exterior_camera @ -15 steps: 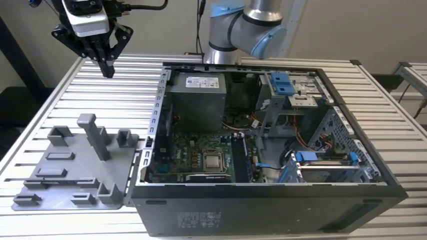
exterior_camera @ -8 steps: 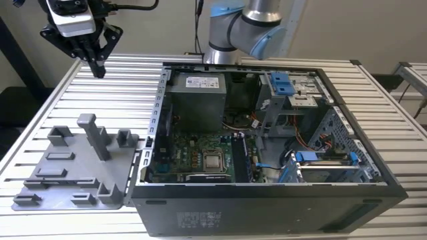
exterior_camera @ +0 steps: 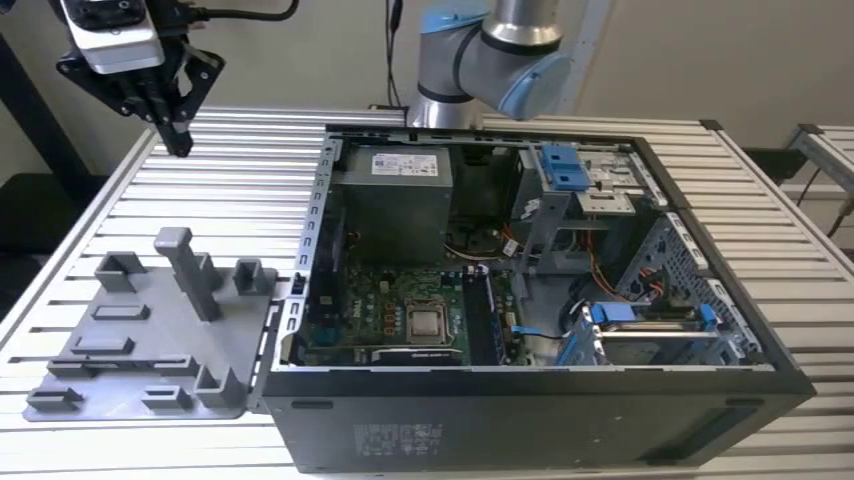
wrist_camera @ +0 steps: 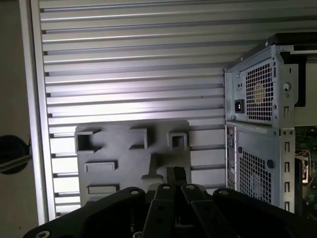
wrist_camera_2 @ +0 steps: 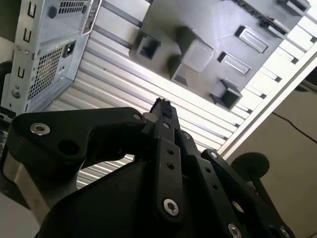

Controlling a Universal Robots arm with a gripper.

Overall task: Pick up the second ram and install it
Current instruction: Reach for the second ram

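Black gripper (exterior_camera: 176,140) hangs with its fingertips pressed together above the slatted metal table (exterior_camera: 254,190), near the grey holder tray (exterior_camera: 134,345). The open computer case (exterior_camera: 534,385) lies at the exterior view's right of the tray; where the second ram sits I cannot tell.
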